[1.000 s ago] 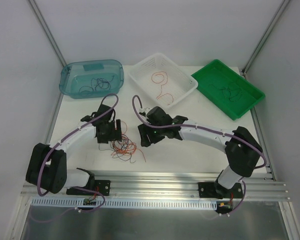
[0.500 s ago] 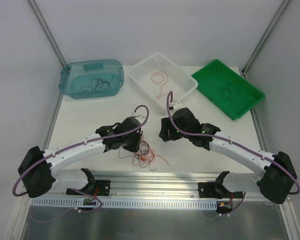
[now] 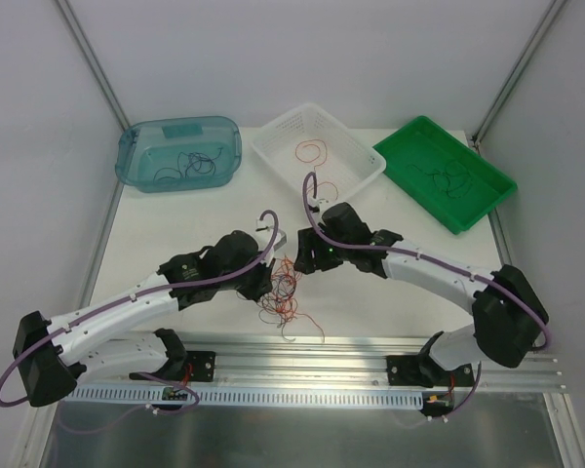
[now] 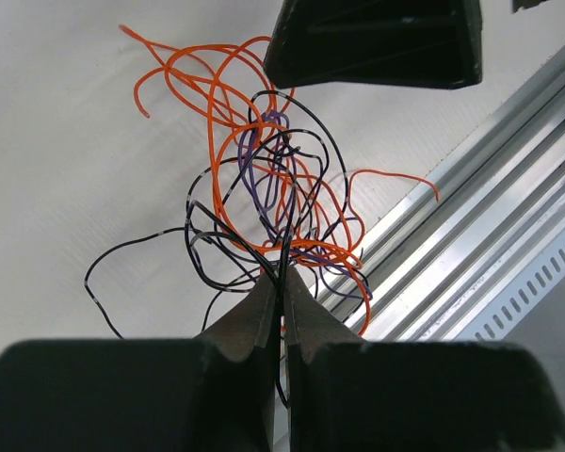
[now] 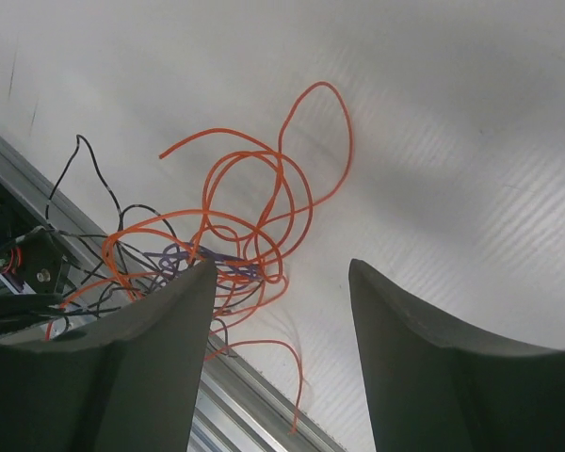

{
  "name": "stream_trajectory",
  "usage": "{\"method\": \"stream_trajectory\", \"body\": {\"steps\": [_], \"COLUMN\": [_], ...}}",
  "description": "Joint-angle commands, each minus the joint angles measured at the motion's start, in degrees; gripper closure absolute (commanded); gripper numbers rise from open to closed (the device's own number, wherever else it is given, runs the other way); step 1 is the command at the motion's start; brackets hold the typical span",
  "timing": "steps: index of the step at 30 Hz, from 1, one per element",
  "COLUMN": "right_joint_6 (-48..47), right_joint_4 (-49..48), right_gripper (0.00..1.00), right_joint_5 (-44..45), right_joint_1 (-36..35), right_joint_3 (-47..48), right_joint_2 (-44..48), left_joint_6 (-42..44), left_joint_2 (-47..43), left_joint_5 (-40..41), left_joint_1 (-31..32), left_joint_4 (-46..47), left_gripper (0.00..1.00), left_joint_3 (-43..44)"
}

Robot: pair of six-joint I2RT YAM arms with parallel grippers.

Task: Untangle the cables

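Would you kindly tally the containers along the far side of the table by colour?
Teal bin: 1
White basket: 1
Green tray: 1
Total: 3

In the left wrist view the bottom edge cuts off the left fingers [image 4: 254, 325]. Which strands of the cables [image 4: 264, 188] they pinch cannot be told. A dark block [image 4: 372, 47] is cropped by the top edge, with too little showing to identify it. In the right wrist view the bottom edge cuts off the right fingers [image 5: 141, 358], and the left one hides part of the knot. From above, the left fingers lie hidden beneath their own wrist. The wires in the blue tub [image 3: 124, 148], white basket [image 3: 273, 161] and green tray [image 3: 416, 191] are too fine to count.
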State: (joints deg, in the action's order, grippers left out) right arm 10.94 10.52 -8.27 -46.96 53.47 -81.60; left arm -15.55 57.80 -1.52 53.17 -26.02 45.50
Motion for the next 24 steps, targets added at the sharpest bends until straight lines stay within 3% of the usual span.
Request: {"method": "stream_trajectory", "body": {"steps": [1, 6, 12, 15, 21, 24], "right_joint_6": [2.86, 3.56, 3.39, 3.48, 1.38, -1.69], "right_joint_4": [-6.73, -10.35, -12.80, -13.86, -11.15, -4.04], "right_gripper": [0.38, 0.39, 0.51, 0.60, 0.96, 0.99], "right_joint_5": [-6.05, -10.18, -11.32, -12.29, -7.83, -2.90], "right_joint_1": [-0.24, -0.68, -0.76, -0.68, 0.19, 3.36], "right_joint_3": [1.55, 1.19, 0.05, -0.74, -0.47, 0.49], "right_joint_2": [-2.59, -6.02, -8.92, -9.45, -7.53, -3.84], "left_joint_6": [1.40, 1.05, 0.70, 0.26, -2.11, -5.00], "left_joint_2": [-0.59, -0.32, -1.28, -1.64, -2.69, -4.10], "left_joint_5": [-1.12, -0.42, 1.16, 3.01, 6.17, 12.40], "left_joint_1": [-0.08, -0.17, -0.17, -0.17, -0.17, -0.96], "left_joint_4": [0.53, 0.80, 0.97, 0.80, 0.97, -0.34], "left_gripper": [1.00, 1.00, 1.00, 1.00, 1.00, 1.00], "left_joint_3": [-0.93, -1.37, -1.37, -1.72, -2.86, -4.27]}}
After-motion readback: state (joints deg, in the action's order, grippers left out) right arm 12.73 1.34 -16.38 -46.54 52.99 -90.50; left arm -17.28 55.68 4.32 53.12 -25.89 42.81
